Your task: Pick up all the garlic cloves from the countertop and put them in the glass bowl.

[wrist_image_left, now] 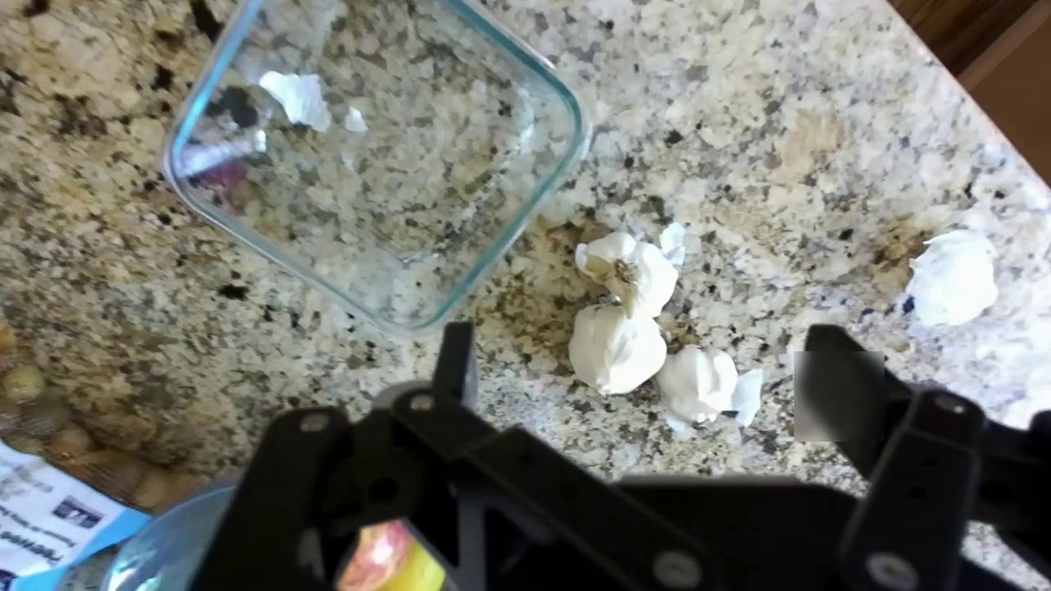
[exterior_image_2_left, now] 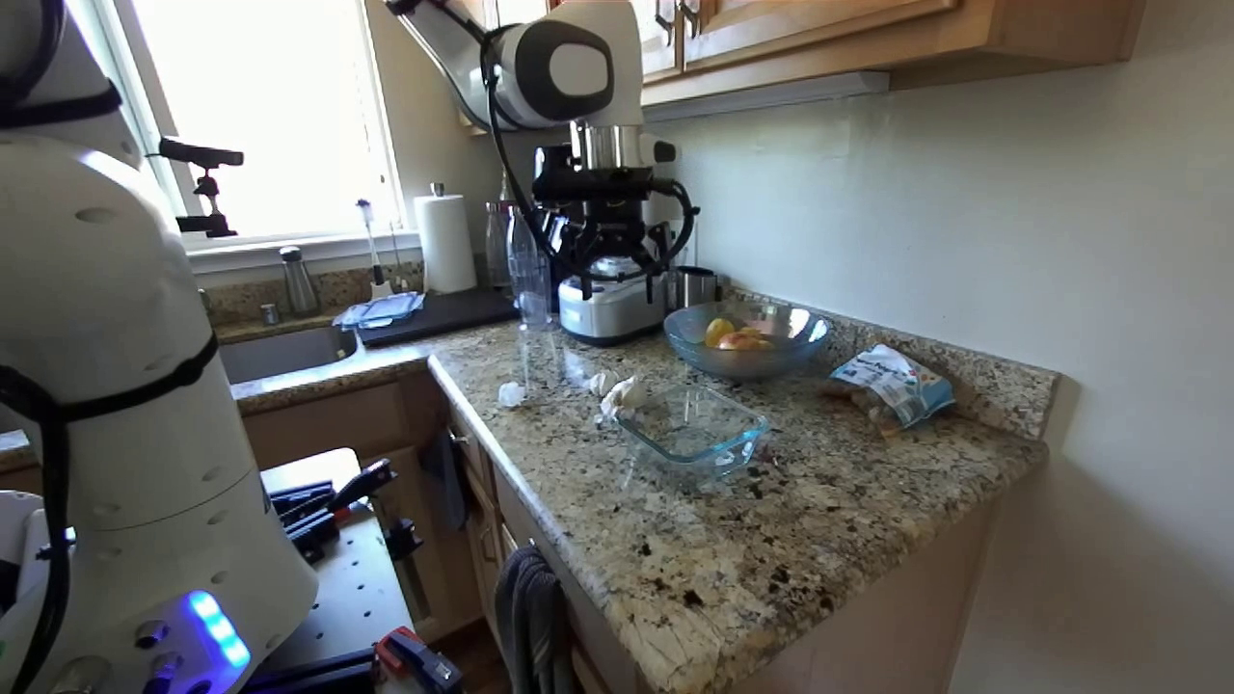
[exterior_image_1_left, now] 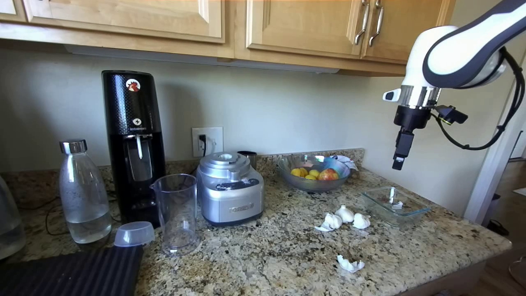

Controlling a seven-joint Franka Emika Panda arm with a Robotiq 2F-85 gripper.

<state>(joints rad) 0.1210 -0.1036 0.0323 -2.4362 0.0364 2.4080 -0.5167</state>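
Above the worktop, your jaws: spread wide, empty, clear of everything beneath. On that speckled surface you have garlic cloves: three lumps, white to off-white, papery-skinned, gathered close together just beside the clear, square-rimmed glass bowl. One white papery piece, well apart from these. Inside the bowl, two white flakes.

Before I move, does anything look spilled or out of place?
Yes: papery white scraps show inside the glass bowl, like stray skin, though the clustered garlic sits outside; one white piece lies apart.
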